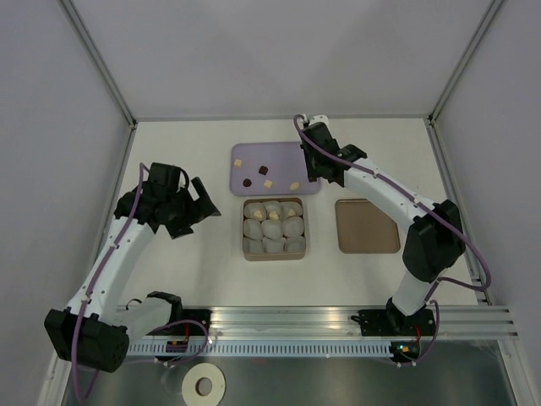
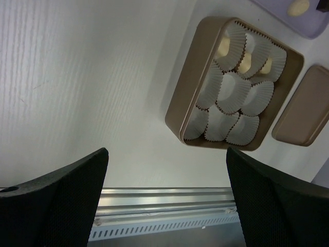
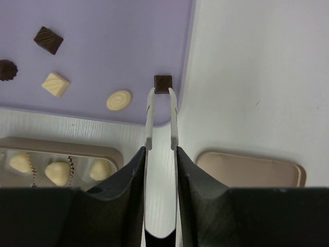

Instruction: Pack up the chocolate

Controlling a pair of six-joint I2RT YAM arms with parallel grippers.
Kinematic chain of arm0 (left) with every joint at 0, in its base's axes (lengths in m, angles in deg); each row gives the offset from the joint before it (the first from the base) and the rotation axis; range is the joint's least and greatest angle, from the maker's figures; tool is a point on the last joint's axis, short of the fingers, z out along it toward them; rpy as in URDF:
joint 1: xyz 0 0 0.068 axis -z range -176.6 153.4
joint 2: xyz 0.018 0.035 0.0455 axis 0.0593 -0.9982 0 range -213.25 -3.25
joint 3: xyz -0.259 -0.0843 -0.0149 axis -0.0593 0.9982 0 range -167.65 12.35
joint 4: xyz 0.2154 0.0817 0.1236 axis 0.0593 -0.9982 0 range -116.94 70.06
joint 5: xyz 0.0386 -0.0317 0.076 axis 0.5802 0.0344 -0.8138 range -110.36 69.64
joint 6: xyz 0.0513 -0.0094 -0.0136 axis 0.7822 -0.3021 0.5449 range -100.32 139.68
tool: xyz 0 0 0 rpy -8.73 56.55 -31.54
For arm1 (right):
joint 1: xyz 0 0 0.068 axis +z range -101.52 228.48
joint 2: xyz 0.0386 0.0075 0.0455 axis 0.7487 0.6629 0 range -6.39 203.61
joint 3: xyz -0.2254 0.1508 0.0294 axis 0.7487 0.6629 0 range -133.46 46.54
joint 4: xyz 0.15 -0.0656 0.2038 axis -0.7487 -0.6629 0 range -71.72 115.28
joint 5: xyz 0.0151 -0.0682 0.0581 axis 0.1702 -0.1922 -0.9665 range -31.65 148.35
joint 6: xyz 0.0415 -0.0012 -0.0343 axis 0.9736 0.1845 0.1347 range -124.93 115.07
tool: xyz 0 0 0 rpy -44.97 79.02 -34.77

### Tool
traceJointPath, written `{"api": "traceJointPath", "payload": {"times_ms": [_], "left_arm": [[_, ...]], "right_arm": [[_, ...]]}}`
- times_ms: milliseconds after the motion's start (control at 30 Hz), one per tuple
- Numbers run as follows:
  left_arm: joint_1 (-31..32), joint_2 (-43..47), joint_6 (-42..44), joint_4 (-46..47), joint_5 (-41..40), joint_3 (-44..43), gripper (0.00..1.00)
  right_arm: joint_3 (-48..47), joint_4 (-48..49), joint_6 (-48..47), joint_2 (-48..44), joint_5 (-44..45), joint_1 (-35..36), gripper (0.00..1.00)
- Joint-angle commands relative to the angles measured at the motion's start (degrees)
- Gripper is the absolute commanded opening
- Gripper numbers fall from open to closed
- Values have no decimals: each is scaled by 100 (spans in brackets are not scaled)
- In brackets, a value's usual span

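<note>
A: Pincer states?
B: The right pincer clamps thin white tongs; their tips nip a small dark square chocolate at the smooth lilac tray's rounded edge. The left pincer gapes wide over the pale desk.

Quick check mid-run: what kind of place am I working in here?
Probably a lab robot test cell: plain panel walls on a metal frame, arms bolted to an aluminium rail, chocolates staged on a lavender tray.
</note>
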Motion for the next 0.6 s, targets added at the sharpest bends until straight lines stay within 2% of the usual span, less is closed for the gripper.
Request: {"api": "traceJointPath", "payload": {"times_ms": [0, 300, 567], "left_arm": [[499, -281, -341, 175, -353, -211, 100], [879, -615, -500, 351, -451, -466, 100], [906, -598, -535, 369, -486, -448, 100]], "right_arm": [[-284, 337, -298, 180, -344, -189, 32], [-451, 539, -509, 541, -634, -418, 33], [-583, 556, -580, 743, -679, -471, 35]]}}
